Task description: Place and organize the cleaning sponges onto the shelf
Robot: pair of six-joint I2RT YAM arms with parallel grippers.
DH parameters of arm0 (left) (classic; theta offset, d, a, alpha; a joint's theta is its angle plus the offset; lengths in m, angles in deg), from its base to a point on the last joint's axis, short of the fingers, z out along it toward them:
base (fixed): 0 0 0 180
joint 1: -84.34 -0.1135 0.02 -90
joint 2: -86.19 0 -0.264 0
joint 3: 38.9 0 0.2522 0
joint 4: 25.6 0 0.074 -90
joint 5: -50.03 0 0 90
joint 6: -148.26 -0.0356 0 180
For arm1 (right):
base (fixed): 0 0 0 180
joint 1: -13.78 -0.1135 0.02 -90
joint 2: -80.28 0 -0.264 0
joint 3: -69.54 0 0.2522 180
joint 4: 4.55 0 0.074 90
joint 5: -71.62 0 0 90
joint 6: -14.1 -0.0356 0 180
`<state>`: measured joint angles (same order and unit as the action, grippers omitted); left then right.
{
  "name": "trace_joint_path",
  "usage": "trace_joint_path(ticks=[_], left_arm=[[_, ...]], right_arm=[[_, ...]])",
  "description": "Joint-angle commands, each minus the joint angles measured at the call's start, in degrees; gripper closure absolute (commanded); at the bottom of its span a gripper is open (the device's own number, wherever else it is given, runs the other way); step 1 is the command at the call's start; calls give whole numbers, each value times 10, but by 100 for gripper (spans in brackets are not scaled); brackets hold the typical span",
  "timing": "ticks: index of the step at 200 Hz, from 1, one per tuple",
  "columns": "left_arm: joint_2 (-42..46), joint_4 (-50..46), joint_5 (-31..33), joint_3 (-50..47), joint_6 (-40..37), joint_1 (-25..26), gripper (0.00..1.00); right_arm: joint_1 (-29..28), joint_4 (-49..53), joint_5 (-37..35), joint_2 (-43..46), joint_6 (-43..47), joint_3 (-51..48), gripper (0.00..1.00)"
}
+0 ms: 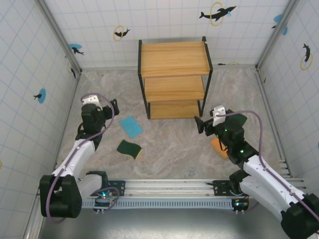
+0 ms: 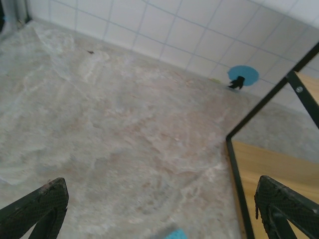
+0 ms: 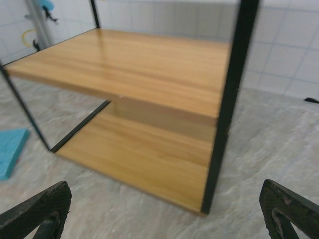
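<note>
Wooden shelf (image 1: 174,59): three stepped light boards in a thin black frame, far centre of the bench, a little clear of the far tiled wall.
Bench (image 1: 169,154): grey-beige marbled surface, carries the shelf and the sponges.
Light blue sponge (image 1: 130,126): flat on the bench, near-left of the shelf's lowest tier and apart from it. One corner shows at the left edge of the right wrist view.
Dark green sponge (image 1: 129,149): on the bench just nearer than the blue one, not touching it. Slightly curled, yellow backing showing along its right edge.
Orange sponge (image 1: 219,147): on the bench near-right of the shelf, partly hidden under the right arm.
Left gripper (image 2: 162,199): jaws wide, nothing between them, above the bench left of the blue sponge. The shelf's left frame is at the right of its view.
Right gripper (image 3: 165,199): jaws wide, holding nothing, well above the bench just near-right of the shelf, facing its lower boards.
Walls: white tiles with dolphin stickers (image 1: 218,12).
</note>
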<state>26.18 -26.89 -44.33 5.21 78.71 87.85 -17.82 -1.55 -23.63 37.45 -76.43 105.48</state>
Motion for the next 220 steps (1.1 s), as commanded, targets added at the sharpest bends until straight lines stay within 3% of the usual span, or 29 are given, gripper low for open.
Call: trace_joint_path(ticks=[1,43,86,220], left_arm=[[14,-37,-57,-16,35,1,3],[23,-29,-97,-21,55,1,2],[21,-58,-124,0,75,0,2],[36,-85,-205,-7,100,-52,3]], right_arm=[[-41,10,-23,-1,5,15,1],[-162,-110,-67,-44,10,-30,4],[-274,-169,-115,-164,41,-2,4],[-392,-459,-76,-515,32,93,0]])
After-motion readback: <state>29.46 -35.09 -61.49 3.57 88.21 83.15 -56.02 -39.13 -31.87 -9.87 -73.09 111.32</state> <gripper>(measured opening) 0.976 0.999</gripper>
